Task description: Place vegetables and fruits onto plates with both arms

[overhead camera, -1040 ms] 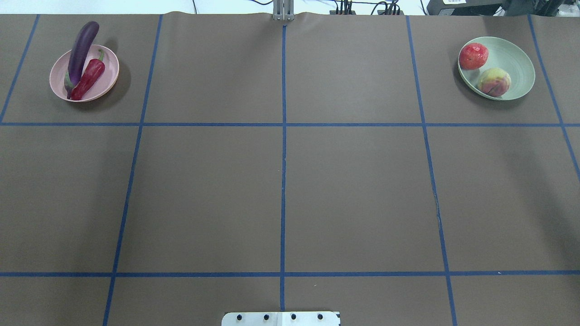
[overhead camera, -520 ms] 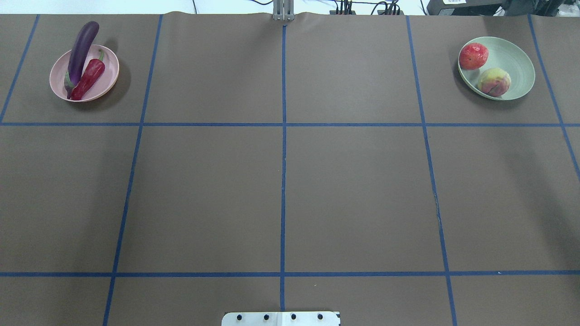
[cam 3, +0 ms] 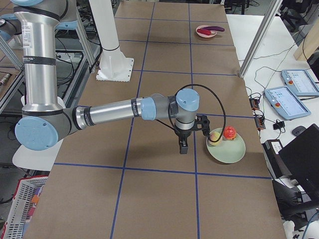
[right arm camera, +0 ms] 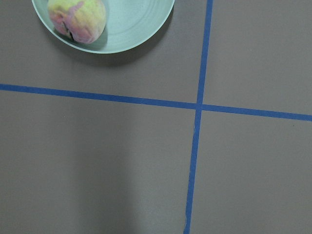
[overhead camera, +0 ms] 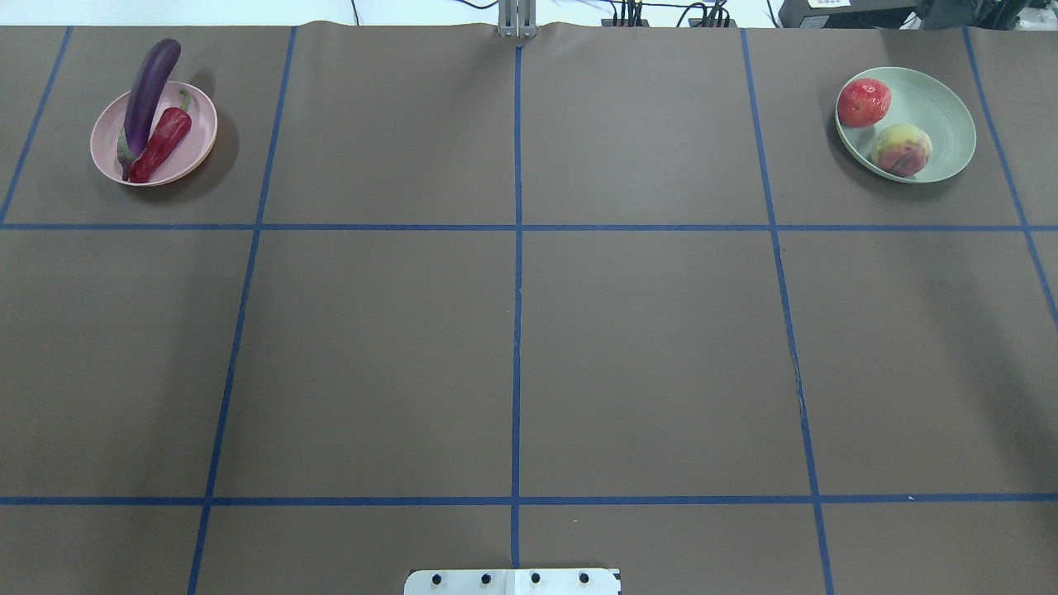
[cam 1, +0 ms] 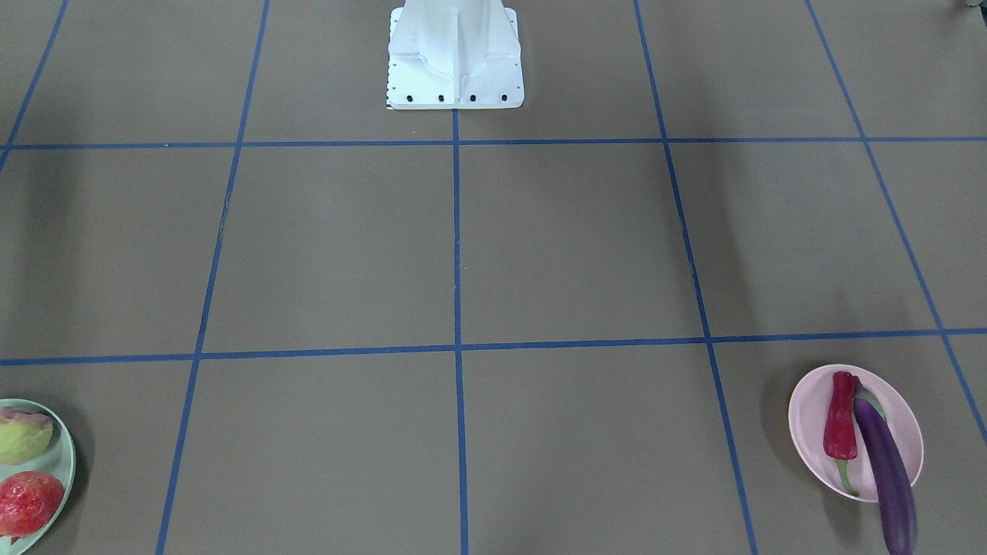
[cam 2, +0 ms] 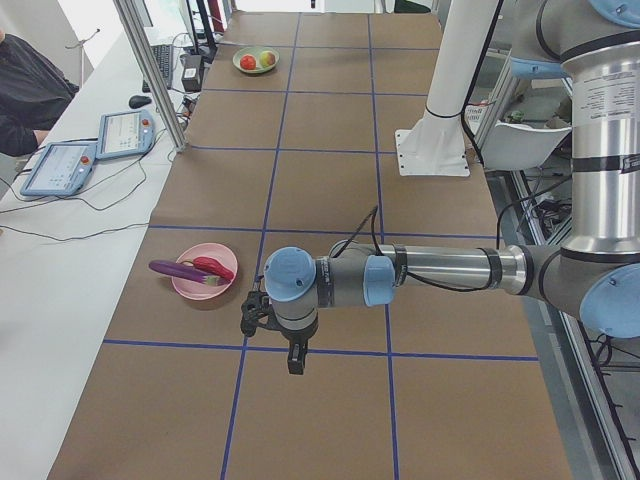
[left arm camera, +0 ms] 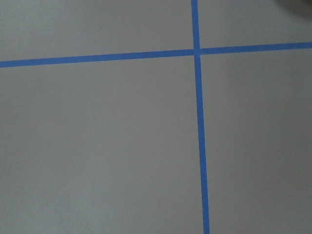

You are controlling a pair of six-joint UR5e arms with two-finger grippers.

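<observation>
The purple eggplant [overhead camera: 147,95] and the red chili pepper [overhead camera: 161,145] lie side by side on the pink plate [overhead camera: 198,124] at the far left; the eggplant's tip sticks out over the rim. On the mint green plate [overhead camera: 942,107] at the far right rest the pomegranate [overhead camera: 864,102] and the peach [overhead camera: 901,149]. Neither arm shows in the overhead view. In the exterior left view my left gripper [cam 2: 290,358] hangs above the table, near the pink plate [cam 2: 190,285]. My right gripper [cam 3: 183,147] hangs beside the green plate [cam 3: 229,152]. Both are open.
The white base block [cam 1: 455,54] stands at the robot's side of the brown table, which is marked with blue tape lines. An aluminium post [overhead camera: 517,21] is at the far edge. Tablets [cam 2: 60,165] and cables lie on a side bench beyond it.
</observation>
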